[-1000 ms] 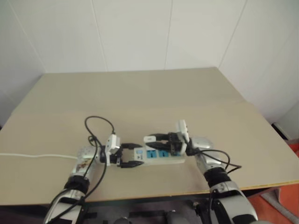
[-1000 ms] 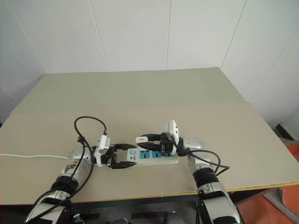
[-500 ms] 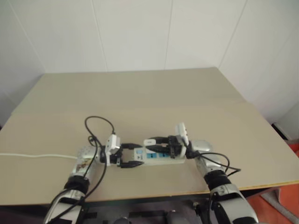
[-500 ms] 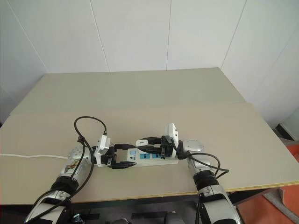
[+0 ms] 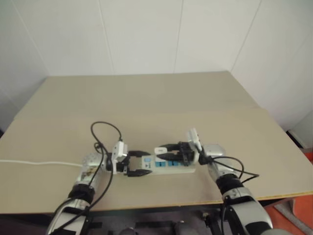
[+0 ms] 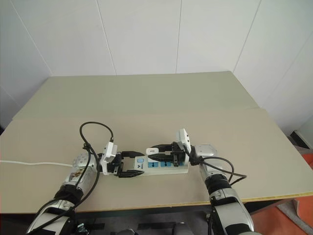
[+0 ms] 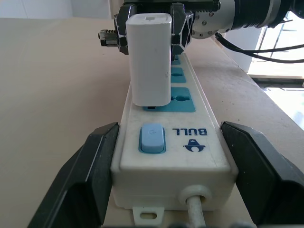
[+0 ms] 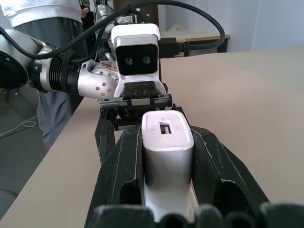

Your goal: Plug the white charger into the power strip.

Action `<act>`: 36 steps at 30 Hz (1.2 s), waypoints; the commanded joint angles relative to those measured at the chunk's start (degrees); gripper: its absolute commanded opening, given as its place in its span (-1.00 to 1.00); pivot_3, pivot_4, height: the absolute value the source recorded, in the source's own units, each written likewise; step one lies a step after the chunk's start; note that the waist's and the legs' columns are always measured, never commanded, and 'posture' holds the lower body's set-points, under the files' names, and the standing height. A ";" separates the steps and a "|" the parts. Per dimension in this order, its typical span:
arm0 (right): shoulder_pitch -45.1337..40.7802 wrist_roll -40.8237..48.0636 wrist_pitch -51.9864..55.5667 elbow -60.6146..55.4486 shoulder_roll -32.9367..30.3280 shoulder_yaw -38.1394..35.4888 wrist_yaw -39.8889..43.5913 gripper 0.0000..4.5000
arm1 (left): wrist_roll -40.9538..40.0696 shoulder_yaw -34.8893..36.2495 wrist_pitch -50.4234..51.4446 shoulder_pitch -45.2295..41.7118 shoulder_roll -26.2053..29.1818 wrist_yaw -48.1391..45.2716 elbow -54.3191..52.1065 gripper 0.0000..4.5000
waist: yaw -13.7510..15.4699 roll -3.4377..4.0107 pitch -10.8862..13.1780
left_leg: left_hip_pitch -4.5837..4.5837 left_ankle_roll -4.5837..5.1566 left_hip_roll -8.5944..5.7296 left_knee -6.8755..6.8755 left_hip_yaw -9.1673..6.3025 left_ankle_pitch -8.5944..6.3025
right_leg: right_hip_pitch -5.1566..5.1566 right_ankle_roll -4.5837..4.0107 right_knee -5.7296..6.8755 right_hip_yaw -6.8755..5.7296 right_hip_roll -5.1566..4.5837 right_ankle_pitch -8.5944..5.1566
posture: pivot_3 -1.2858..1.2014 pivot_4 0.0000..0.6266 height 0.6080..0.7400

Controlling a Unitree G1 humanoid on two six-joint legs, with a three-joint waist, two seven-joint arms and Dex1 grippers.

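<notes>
A thin white cord [image 5: 34, 163] trails off the left edge of the beige table [image 5: 146, 98], which stands in a corner of white panelled walls [image 5: 142, 34]. The left gripper [image 5: 139, 164] is clamped on the switch end of the power strip [image 7: 171, 142], which lies flat near the table's front edge. From the right, the right gripper [image 5: 164, 152] is closed on the white charger [image 7: 151, 57], upright over the first blue socket, touching the strip.

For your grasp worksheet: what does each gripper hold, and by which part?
Right gripper: small white boxy charger, by its sides. Left gripper: long white power strip, switch end.
</notes>
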 commanded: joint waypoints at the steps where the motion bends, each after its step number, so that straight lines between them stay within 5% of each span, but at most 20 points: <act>1: 1.14 -2.08 -2.53 2.79 -2.02 0.20 1.67 -0.50 | 1.12 0.02 0.53 1.07 1.72 0.06 -0.59 0.43 | 0.00 0.00 0.00 | 0.00 0.00 0.00 0.00 0.00 0.00 | 0.01 0.00 0.00 0.00 0.00 0.00 | 0.03 -0.52 1.00; 36: 1.85 -9.60 -5.64 15.05 -3.34 7.41 -2.99 -0.50 | 1.12 -0.07 0.77 1.65 1.83 0.67 -1.85 0.43 | -0.20 -0.13 -0.32 | 1.72 0.02 0.08 -0.48 -0.02 -0.03 | 1.80 -0.01 -0.67 -0.05 0.04 -0.08 | 0.03 -0.52 1.00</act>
